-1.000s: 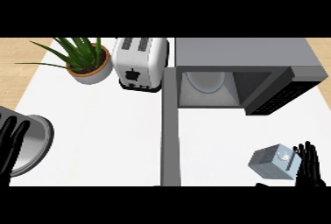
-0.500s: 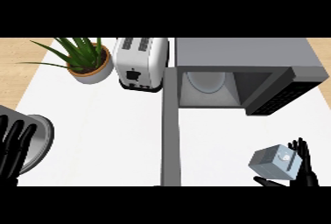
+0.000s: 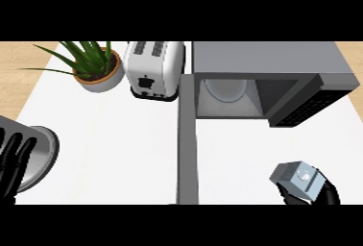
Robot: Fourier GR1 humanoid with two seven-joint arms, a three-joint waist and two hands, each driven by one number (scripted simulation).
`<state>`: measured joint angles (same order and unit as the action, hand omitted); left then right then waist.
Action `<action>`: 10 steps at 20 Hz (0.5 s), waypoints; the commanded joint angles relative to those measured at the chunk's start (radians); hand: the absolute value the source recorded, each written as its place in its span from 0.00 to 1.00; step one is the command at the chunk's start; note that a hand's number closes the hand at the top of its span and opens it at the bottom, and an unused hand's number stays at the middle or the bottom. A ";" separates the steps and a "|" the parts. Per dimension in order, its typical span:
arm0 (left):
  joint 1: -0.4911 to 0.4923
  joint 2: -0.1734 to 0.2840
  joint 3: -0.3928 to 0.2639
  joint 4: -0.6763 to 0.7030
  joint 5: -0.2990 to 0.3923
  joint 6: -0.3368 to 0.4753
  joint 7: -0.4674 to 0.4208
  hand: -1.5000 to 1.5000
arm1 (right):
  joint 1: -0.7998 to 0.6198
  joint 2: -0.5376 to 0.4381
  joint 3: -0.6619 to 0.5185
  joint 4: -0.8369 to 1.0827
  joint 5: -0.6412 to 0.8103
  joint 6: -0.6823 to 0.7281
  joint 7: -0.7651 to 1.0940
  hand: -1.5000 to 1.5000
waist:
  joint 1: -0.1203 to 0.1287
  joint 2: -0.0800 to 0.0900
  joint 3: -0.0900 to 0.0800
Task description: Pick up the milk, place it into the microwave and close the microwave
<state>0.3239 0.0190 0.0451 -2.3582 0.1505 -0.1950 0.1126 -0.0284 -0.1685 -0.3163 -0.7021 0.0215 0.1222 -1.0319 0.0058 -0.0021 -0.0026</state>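
The milk carton [image 3: 298,177], small and grey-white, sits at the lower right of the counter, tilted. My right hand [image 3: 327,193] is curled round it from below, black thumb on its left side and fingers on its right; most of the hand is hidden under the carton. The microwave [image 3: 269,60] stands at the back right with its cavity open and a white turntable plate [image 3: 227,90] inside. Its open door [image 3: 188,149] reaches edge-on toward the front of the counter. At the lower left edge my left hand [image 3: 14,161] rests open, fingers up.
A round metal pan [image 3: 41,153] lies under the left hand at the counter's left edge. A white toaster [image 3: 152,69] and a potted plant [image 3: 96,67] stand at the back left. The microwave's dark control panel [image 3: 308,108] angles out right of the cavity.
The right hand's fingers, earlier straight beside the carton, have curled round it, and the carton has tipped and shifted slightly left. The left hand has barely moved.
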 commanded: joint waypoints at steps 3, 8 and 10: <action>0.009 -0.013 0.011 0.000 0.009 0.005 -0.007 0.00 | 0.040 0.029 0.086 -0.153 -0.020 0.144 -0.029 1.00 | -0.009 -0.001 0.002; 0.055 -0.013 0.009 0.005 0.008 -0.026 -0.045 0.00 | 0.081 0.106 0.179 -0.207 0.018 0.091 -0.047 1.00 | -0.001 0.000 0.002; 0.030 -0.002 0.038 0.036 0.017 -0.034 -0.055 0.00 | 0.127 0.101 0.202 -0.327 -0.001 0.105 0.039 1.00 | -0.006 0.000 0.002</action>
<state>0.3486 0.0155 0.0639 -2.3518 0.1647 -0.2068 0.0960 0.0607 -0.0868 -0.1633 -0.9409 0.0202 0.1733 -0.9881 0.0000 -0.0023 -0.0008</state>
